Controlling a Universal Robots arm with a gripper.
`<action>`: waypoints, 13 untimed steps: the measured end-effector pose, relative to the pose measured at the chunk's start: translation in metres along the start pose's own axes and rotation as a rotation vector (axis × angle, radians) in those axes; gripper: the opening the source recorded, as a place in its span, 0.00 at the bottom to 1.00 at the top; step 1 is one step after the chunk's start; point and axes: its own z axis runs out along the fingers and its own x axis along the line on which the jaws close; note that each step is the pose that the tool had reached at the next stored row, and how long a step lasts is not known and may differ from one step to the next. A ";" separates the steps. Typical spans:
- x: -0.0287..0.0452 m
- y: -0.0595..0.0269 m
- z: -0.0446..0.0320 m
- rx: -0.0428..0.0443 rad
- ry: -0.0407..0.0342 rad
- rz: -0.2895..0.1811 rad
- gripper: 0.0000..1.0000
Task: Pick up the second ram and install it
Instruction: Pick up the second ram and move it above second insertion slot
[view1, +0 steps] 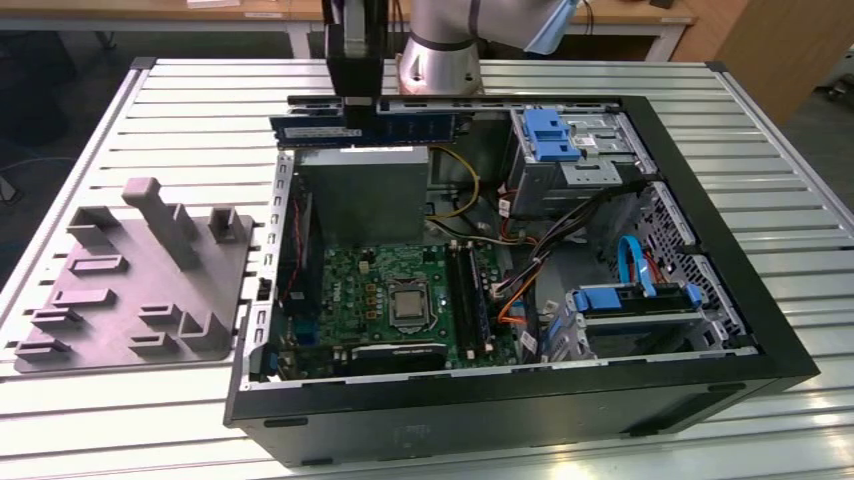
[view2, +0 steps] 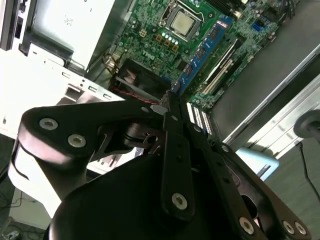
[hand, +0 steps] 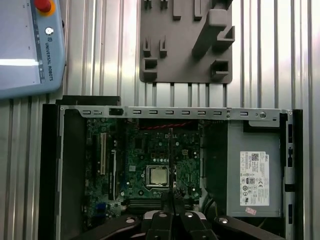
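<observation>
- The second ram (view1: 416, 127) is being held clamped in the hand (view1: 358, 112), over the computer case's (view1: 534, 400) rim.
- Seating into the motherboard (view1: 380, 290) is not yet being done.

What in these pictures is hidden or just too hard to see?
1. Exterior view: the black gripper covers the middle of the long blue memory stick it holds.
2. Exterior view: the top edge cuts off the silver arm.
3. Both wrist views: the gripper blocks part of the green motherboard.
</observation>
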 end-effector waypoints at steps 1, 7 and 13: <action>0.0000 -0.0011 0.0007 0.0000 -0.0001 0.000 0.11; 0.0001 -0.0112 0.0060 -0.0002 0.0001 0.000 0.11; 0.0002 -0.0227 0.0121 -0.0001 -0.0001 0.000 0.11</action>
